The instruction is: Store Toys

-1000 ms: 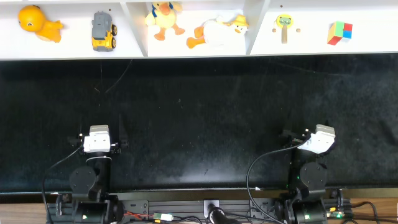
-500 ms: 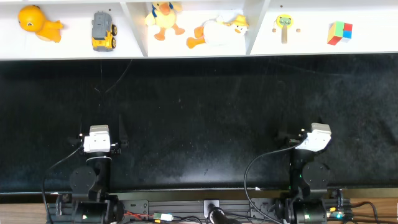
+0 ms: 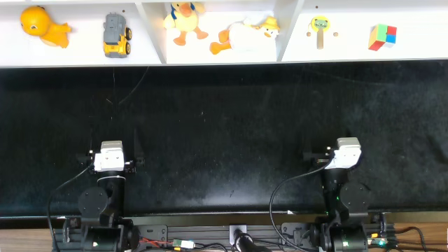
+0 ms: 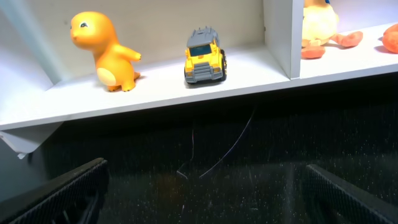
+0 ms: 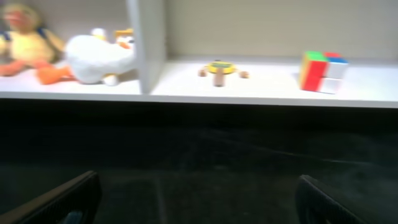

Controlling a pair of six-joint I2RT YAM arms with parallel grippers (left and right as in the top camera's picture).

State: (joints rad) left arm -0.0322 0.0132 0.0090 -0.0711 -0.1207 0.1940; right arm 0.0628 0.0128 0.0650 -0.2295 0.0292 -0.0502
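Though the plush duck (image 4: pixel 320 25) is cut off, the left gripper (image 4: pixel 205 186) and right gripper (image 5: pixel 199 199) sit released above the black surface (image 3: pixel 224 119); white shelf (image 3: pixel 77 57) at 12 o'clock.

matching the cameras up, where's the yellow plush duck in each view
Top view: yellow plush duck in the middle compartment of the white shelf, left of the white plush duck.
Left wrist view: the duck sits across a divider from the yellow toy truck.
Right wrist view: the duck sits next to the white plush duck.
Shared landmark: the shelf's white front ledge.
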